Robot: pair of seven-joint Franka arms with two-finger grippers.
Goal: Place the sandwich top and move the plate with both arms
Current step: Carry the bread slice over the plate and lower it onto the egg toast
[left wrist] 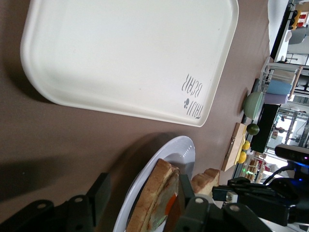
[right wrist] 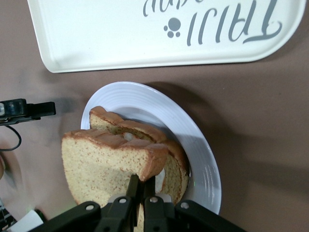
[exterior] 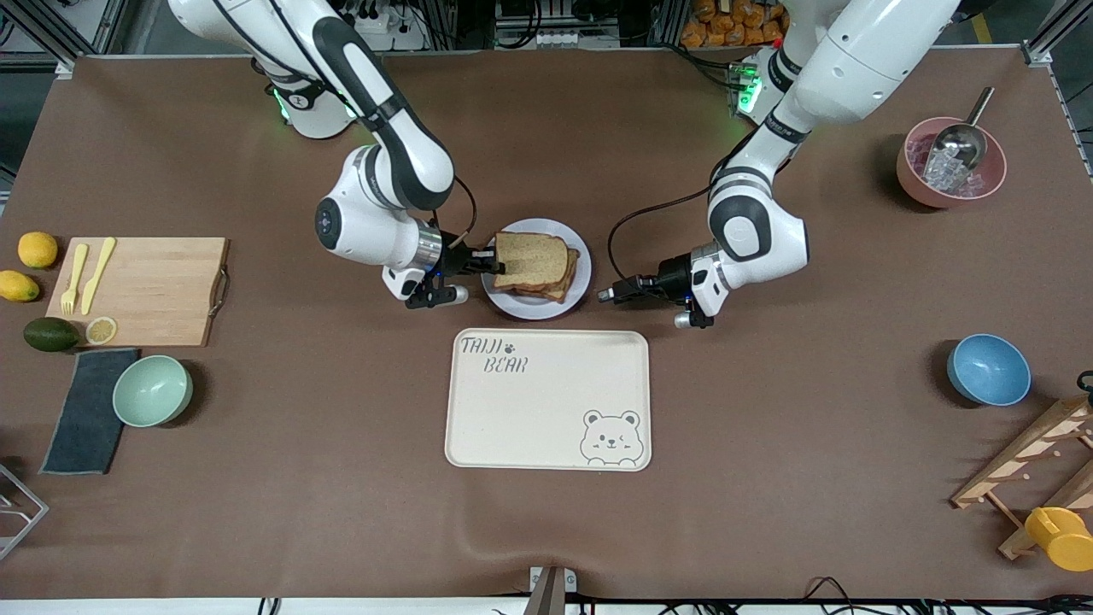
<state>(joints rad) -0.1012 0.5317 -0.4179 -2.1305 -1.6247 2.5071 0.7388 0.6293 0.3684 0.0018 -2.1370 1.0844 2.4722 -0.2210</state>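
Note:
The sandwich top (exterior: 529,256) is a plain brown bread slice. My right gripper (exterior: 487,256) is shut on its edge and holds it tilted over the lower slice (right wrist: 125,126) on the pale plate (exterior: 534,309). In the right wrist view the fingers (right wrist: 141,181) pinch the slice (right wrist: 106,164) above the plate (right wrist: 193,140). My left gripper (exterior: 608,295) is open, low beside the plate's rim toward the left arm's end. In the left wrist view its fingers (left wrist: 99,193) stand wide apart, with the plate rim (left wrist: 178,150) and the sandwich edge (left wrist: 154,193) ahead of them. An orange yolk shows between the slices.
The cream bear tray (exterior: 546,401) lies just nearer the front camera than the plate. A cutting board (exterior: 145,290) and a green bowl (exterior: 152,390) sit toward the right arm's end. A blue bowl (exterior: 988,369), a pink bowl (exterior: 949,162) and a wooden rack (exterior: 1033,470) sit toward the left arm's end.

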